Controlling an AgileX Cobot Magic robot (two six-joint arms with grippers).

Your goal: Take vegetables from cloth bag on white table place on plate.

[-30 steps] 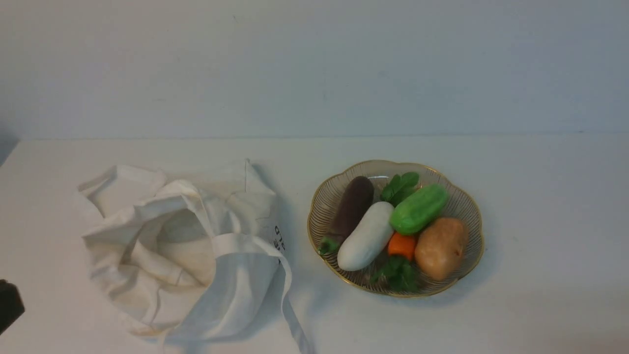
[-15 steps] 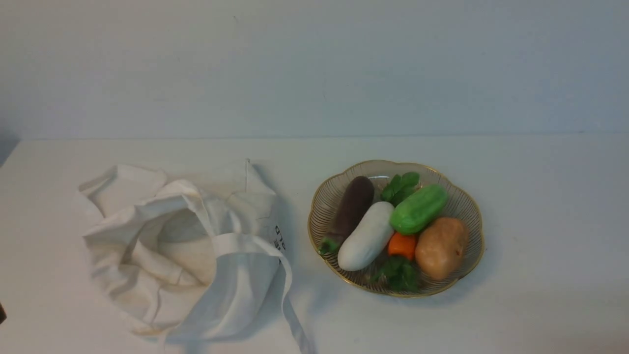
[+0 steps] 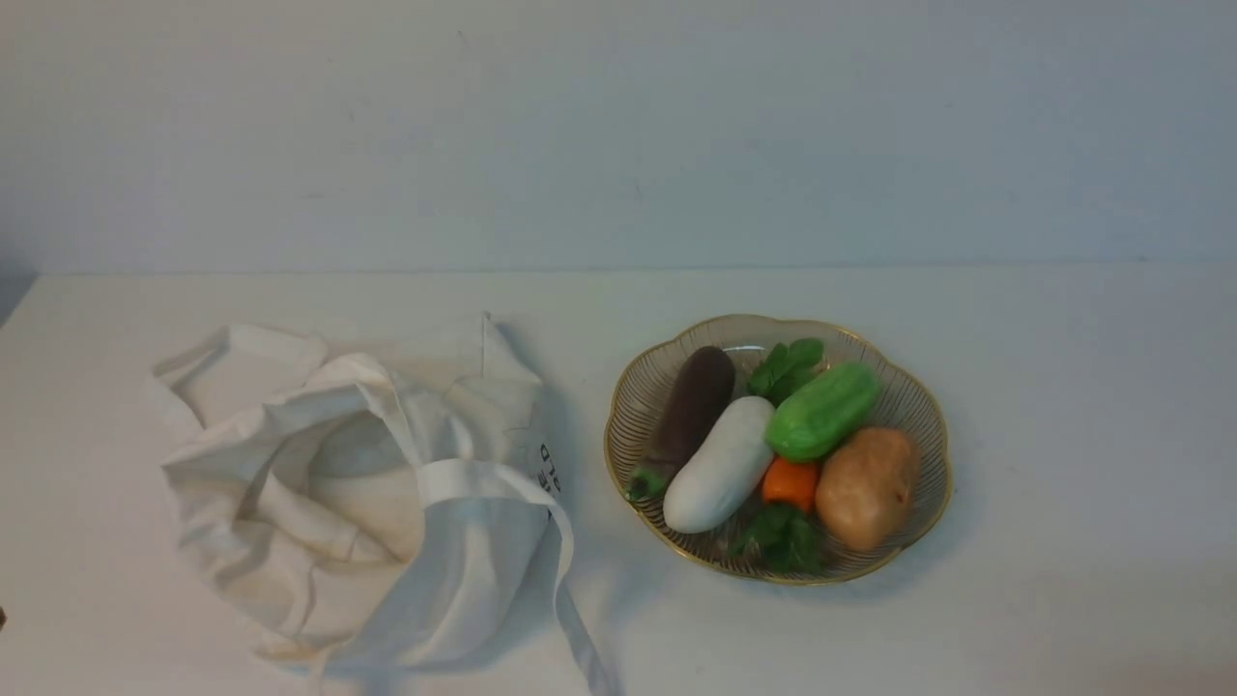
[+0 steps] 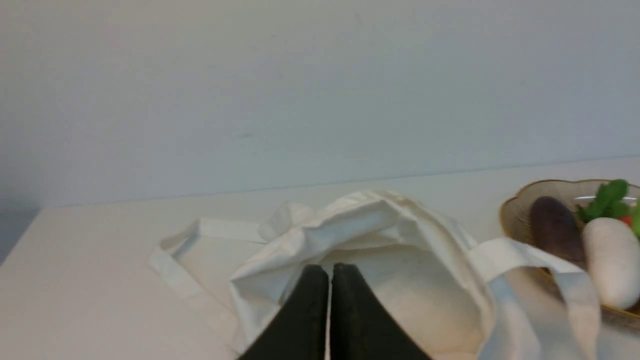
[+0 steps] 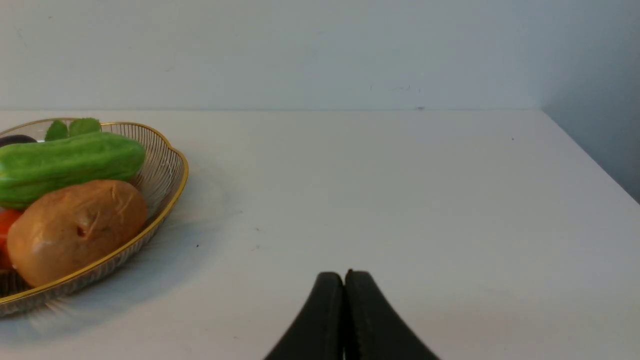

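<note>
The fingers [image 4: 310, 310] of the left gripper [image 4: 329, 272] are pressed together with nothing between them, and they are seen above the open mouth of the cloth bag [image 3: 387, 483]. The fingers [image 5: 365, 315] of the right gripper [image 5: 344, 276] are likewise closed on nothing and are held over bare white table [image 3: 1063, 387], well apart from the plate [image 3: 908, 396] on its right side. Neither gripper is seen in the front view.

The green vegetable [image 3: 821, 411] is found lying in the plate, tilted, toward the plate's far right part. It is touched by the white radish [image 3: 720, 464] on its left and by the brown potato [image 3: 867, 486] at the near right of the plate. The dark eggplant [image 3: 691, 406] is laid along the plate's left side, touching the radish. An orange carrot [image 3: 791, 480] with green leaves is tucked between radish and potato, toward the plate's near edge. The bag is slumped on the table to the left of the plate, just beside it, one strap trailing toward the near edge.
</note>
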